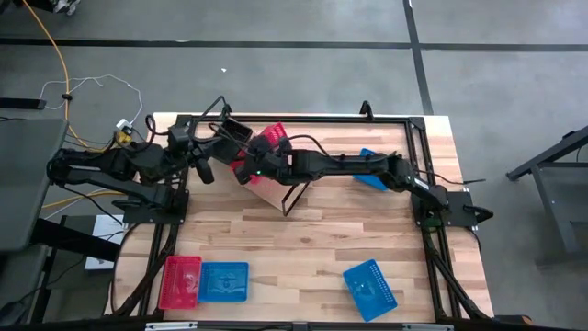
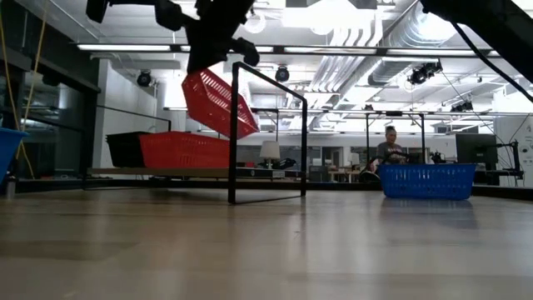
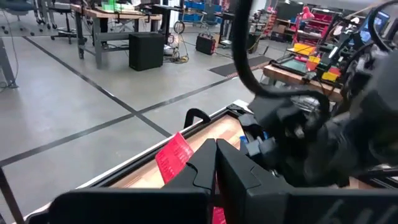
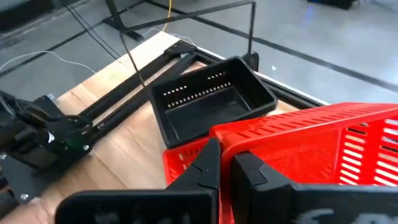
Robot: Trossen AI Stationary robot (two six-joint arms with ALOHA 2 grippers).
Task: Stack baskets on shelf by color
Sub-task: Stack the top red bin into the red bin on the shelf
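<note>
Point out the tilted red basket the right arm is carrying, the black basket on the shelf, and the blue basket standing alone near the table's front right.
Tilted red basket [image 2: 215,102], low view, mesh side wall.
Black basket [image 4: 214,102], right wrist view, inner floor.
Lone blue basket [image 1: 369,288], high view, its middle.

place: lab/workshop | cues: workbenches [image 3: 118,12]; ceiling ducts [image 2: 366,33]; taped concrete floor [image 1: 276,74]

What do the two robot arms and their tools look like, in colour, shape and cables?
Both arms are dark, almost black, built of slim jointed segments. The left arm and the right arm each carry thin black cables looping along them. Each ends in a tool with two flat, angular black fingers, matte and without visible markings. A small green light glows on the right arm near its wrist.
</note>
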